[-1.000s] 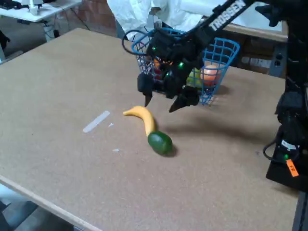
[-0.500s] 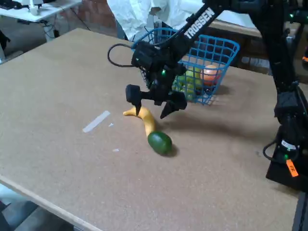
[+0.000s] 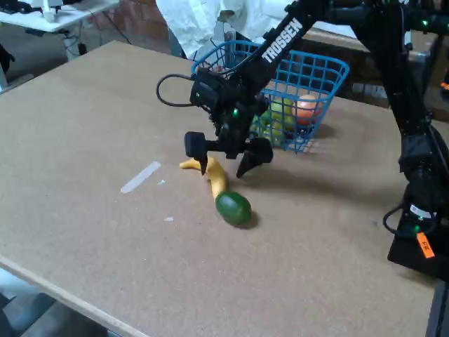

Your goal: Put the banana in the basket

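- My gripper (image 3: 223, 167) hangs low over the table with its two black fingers spread wide apart, the banana's upper part between them.
- In the fixed view the left fingertip (image 3: 203, 168) points down right at the upper end of the banana (image 3: 212, 175); I cannot tell whether it touches. The right finger stands clear on the other side.
- The banana lies flat on the tabletop (image 3: 105, 126), curving from its upper left tip down to the right, where its lower end meets the dark green oval fruit (image 3: 233, 208).
- Behind my wrist stands the blue wire basket (image 3: 324, 74), near the far table edge, with an orange-pink fruit (image 3: 306, 107) and greenish pieces inside.
- A pale strip of tape (image 3: 140, 177) lies on the table left of the banana, apart from it.
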Controlling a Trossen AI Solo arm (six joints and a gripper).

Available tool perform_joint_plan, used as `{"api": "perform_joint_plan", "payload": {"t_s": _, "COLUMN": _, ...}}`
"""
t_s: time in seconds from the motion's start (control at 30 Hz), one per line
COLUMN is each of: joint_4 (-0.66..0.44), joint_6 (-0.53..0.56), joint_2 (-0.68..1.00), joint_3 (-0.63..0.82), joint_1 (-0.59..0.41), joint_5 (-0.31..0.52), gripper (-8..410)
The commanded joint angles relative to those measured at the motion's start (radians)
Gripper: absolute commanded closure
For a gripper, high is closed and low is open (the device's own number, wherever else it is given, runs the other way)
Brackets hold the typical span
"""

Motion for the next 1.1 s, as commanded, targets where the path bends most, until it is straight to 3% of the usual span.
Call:
{"api": "perform_joint_plan", "payload": {"t_s": 0.0, "joint_4": 0.006, "joint_6": 0.000, "joint_2": 0.000, "joint_3": 0.000, "joint_1": -0.001, "joint_5": 0.035, "gripper": 44}}
{"api": "perform_joint_plan", "payload": {"t_s": 0.73, "joint_4": 0.035, "joint_6": 0.023, "joint_2": 0.029, "joint_3": 0.000, "joint_1": -0.001, "joint_5": 0.060, "gripper": 284}}
{"api": "perform_joint_plan", "payload": {"t_s": 0.9, "joint_4": 0.051, "joint_6": -0.018, "joint_2": 0.027, "joint_3": 0.000, "joint_1": 0.000, "joint_5": 0.060, "gripper": 315}}
{"api": "perform_joint_plan", "payload": {"t_s": 1.07, "joint_4": 0.111, "joint_6": -0.072, "joint_2": 0.004, "joint_3": 0.000, "joint_1": 0.010, "joint_5": 0.059, "gripper": 318}}
